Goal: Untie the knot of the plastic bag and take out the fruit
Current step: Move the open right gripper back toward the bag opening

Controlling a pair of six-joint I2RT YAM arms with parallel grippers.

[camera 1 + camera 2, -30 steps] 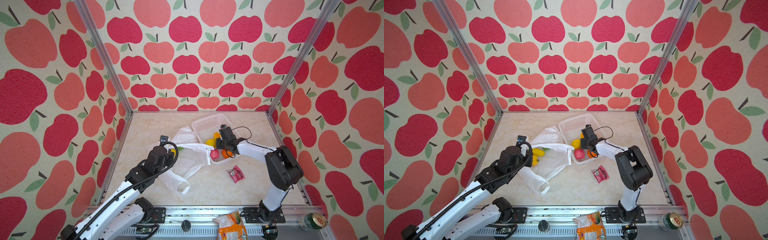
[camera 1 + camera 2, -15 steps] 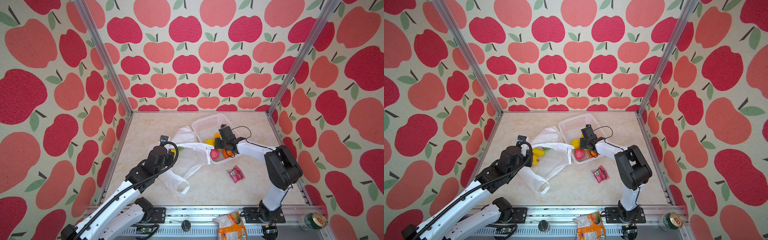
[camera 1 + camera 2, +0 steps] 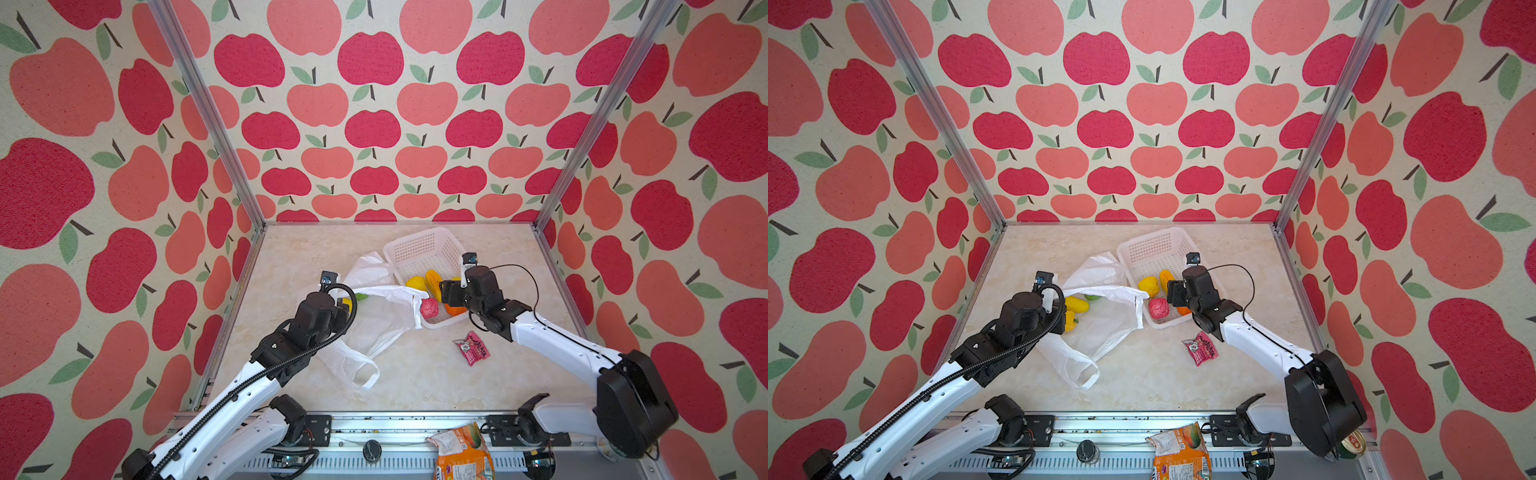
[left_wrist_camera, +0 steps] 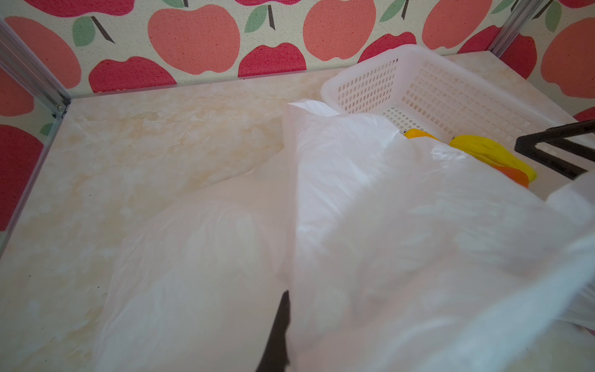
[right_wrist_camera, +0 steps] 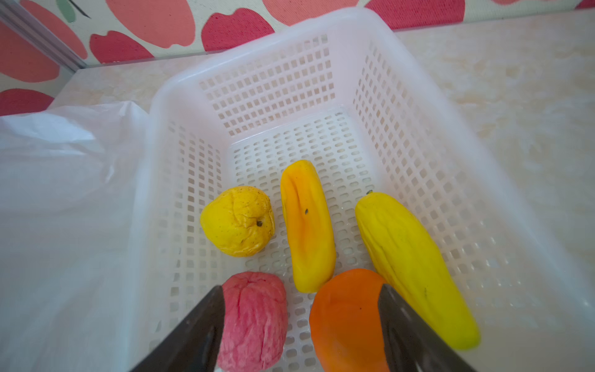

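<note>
No knot to be seen: the handles lie loose, so this is the unloading step. The plastic bag (image 3: 386,320) sprawls on the table just left of the basket (image 3: 415,245), where five fruits already sit. The right gripper (image 5: 301,290) hangs spread and empty over the orange fruit (image 5: 344,319). The left gripper (image 3: 344,309) looks pinched tight on the bag's rim. The bag's long axis runs far to near, with a loop handle (image 3: 359,372) trailing near. Next, I'd say, the right arm reaches left for the yellow fruit (image 3: 1076,304).
</note>
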